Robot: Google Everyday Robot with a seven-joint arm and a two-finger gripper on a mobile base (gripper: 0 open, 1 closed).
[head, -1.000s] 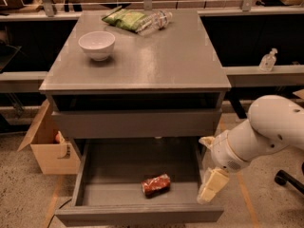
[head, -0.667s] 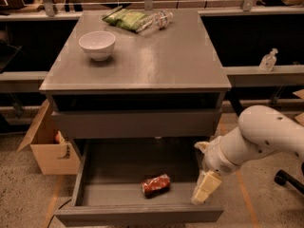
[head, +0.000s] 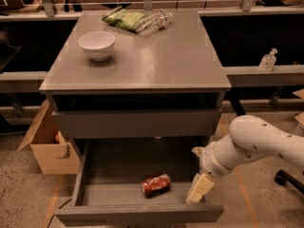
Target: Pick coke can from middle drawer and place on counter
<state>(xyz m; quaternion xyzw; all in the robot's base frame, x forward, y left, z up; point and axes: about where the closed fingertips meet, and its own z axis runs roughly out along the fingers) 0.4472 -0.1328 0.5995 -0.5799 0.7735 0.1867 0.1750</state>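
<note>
The coke can [head: 156,185], red and dented, lies on its side on the floor of the open middle drawer [head: 137,214], near the front and a little right of centre. My gripper [head: 198,184] hangs over the drawer's right side, to the right of the can and apart from it, at the end of my white arm [head: 256,144]. One pale finger points down and forward. The counter [head: 156,61] is the grey top of the cabinet above.
On the counter stand a white bowl [head: 97,44] at the left, a green bag [head: 124,19] and a clear plastic bottle [head: 156,21] at the back. An open cardboard box [head: 50,144] sits left of the cabinet. A spray bottle [head: 268,60] stands on the right shelf.
My arm and gripper have moved a little left and down, closer to the drawer's right side and the can. The can has not moved.
</note>
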